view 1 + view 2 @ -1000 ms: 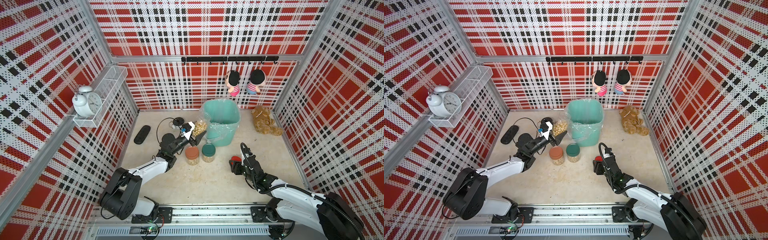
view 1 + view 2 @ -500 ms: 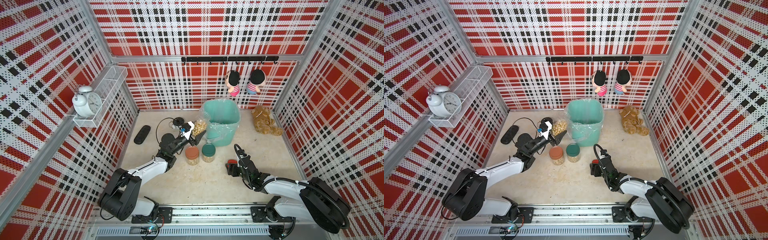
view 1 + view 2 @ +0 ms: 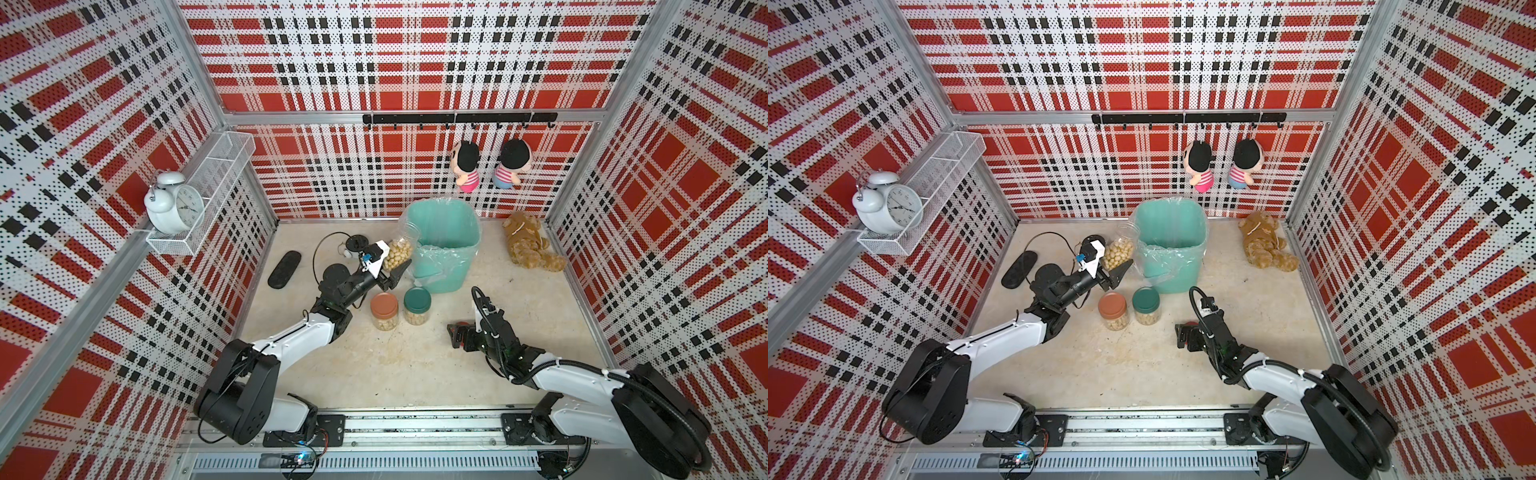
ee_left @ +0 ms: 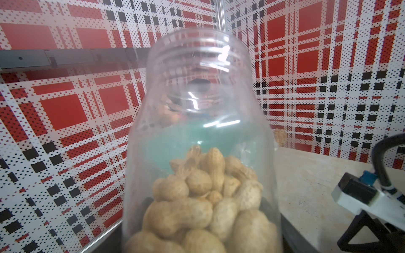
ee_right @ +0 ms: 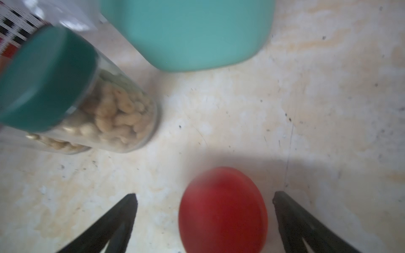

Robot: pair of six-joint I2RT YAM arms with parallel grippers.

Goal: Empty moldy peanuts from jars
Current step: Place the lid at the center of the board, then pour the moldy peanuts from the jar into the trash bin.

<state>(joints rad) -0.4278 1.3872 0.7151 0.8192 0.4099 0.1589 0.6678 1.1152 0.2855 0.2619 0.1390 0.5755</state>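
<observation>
My left gripper (image 3: 394, 266) is shut on an open, lidless clear jar (image 3: 400, 251), held above the table and tilted toward the teal bin (image 3: 451, 266). In the left wrist view the jar (image 4: 201, 98) fills the middle, and the moldy peanuts (image 4: 197, 197) sit in its lower part. Two more jars stand upright and closed in front of the bin, one with a brown lid (image 3: 384, 308) and one with a green lid (image 3: 417, 301). My right gripper (image 5: 205, 195) is open low over the table. A red lid (image 5: 223, 210) lies between its fingers, touching neither.
A brown teddy bear (image 3: 528, 245) lies at the back right. A black oblong object (image 3: 284, 269) and a round black piece (image 3: 357, 242) lie at the back left. An alarm clock (image 3: 174, 203) sits on a wall shelf. Two dolls (image 3: 467, 166) hang on the back wall.
My right gripper has opened, let go of the red lid, and shifted a little toward the front left. The left arm and its jar have not moved.
</observation>
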